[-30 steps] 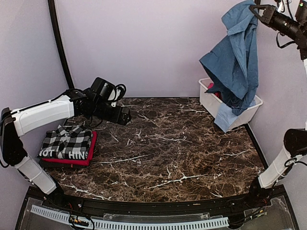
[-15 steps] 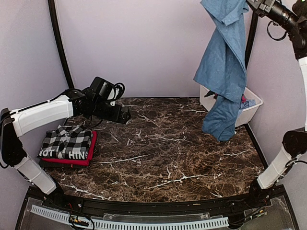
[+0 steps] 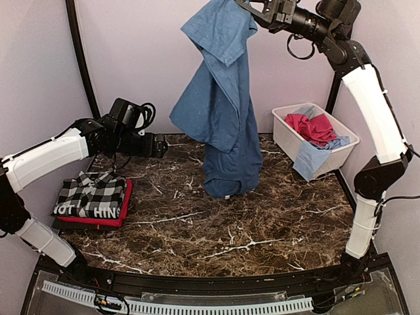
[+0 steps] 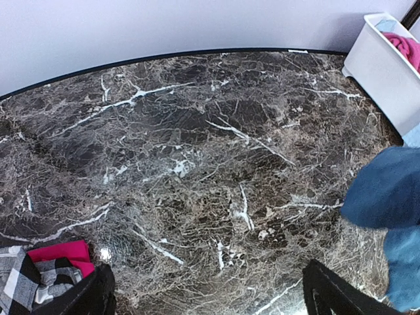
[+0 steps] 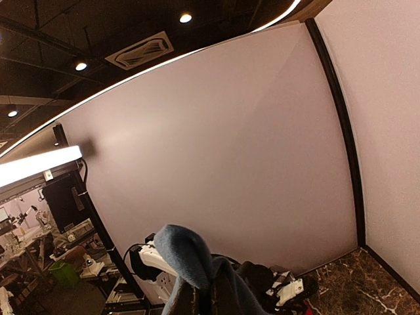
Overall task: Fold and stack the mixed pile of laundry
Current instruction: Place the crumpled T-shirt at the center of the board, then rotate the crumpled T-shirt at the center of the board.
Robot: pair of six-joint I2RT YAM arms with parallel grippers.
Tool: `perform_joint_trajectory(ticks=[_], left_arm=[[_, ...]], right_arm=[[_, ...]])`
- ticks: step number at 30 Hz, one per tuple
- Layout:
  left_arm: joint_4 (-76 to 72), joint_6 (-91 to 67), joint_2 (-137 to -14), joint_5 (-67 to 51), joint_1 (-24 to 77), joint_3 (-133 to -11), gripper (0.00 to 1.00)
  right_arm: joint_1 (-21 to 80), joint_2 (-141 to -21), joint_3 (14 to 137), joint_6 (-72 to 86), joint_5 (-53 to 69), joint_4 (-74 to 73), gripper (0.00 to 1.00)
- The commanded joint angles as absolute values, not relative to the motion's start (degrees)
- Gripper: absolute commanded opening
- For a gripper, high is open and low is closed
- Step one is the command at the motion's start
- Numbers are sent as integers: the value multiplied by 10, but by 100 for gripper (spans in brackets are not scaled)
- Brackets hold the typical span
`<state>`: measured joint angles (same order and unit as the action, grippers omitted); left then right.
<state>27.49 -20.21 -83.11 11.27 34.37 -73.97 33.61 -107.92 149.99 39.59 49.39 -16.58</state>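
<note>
High above the dark brown white-veined marble table [image 3: 262, 216], a navy blue cloth tee [image 3: 220, 125] hangs in a long drape from the right gripper [image 3: 252, 8], whose jaws are clamped together on the cloth's top edge. Its lower end hangs in the air above the table's middle. At the left, a folded black-and-white checked garment with white lettering [image 3: 92, 197] lies on top of a folded red tee [image 3: 125, 207]. At the right rear, crumpled pink-red pieces [image 3: 314, 126] sit inside a white rectangular plastic tub [image 3: 289, 141], and a light blue piece [image 3: 308, 157] hangs over its front wall. The left gripper [image 3: 157, 146] hovers above the table beyond the folded stack, its fingers [image 4: 328, 295] spread wide apart and holding nothing.
</note>
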Motion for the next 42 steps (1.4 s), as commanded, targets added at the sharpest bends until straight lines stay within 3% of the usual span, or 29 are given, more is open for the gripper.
perform_joint_trajectory(ticks=[1,3,5,9,10,11,13,15,20,22,28,35,42], left_arm=[[283,-216,-799,123,334,-735,99],[286,-218,-797,125,333,-734,99],[288,-221,-793,131,332,-731,99],[285,-227,-780,136,328,-714,99],[283,-227,-776,134,328,-707,99],[281,-226,-774,134,327,-704,99],[280,-222,-771,130,326,-695,99],[275,-214,-770,117,325,-684,99],[287,-190,-779,59,326,-672,99],[289,-186,-778,39,330,-658,99],[326,-197,-793,18,354,-614,97],[407,-265,-791,2,377,-560,77],[427,-370,-775,-30,411,-490,68]], right_arm=[[350,-1076,1545,429,501,-63,0],[344,-1067,1532,390,483,-103,0],[330,-1025,1436,327,447,-133,0],[271,-903,1085,276,350,-83,1],[260,-877,1010,274,337,-83,7],[245,-858,937,266,314,-93,20],[225,-829,826,242,228,-132,56],[209,-814,763,224,181,-174,79],[203,-778,710,180,174,-230,92],[205,-779,712,162,178,-262,94],[293,-807,686,132,230,-274,87],[423,-894,665,125,214,-262,82],[484,-1004,702,101,193,-257,81]])
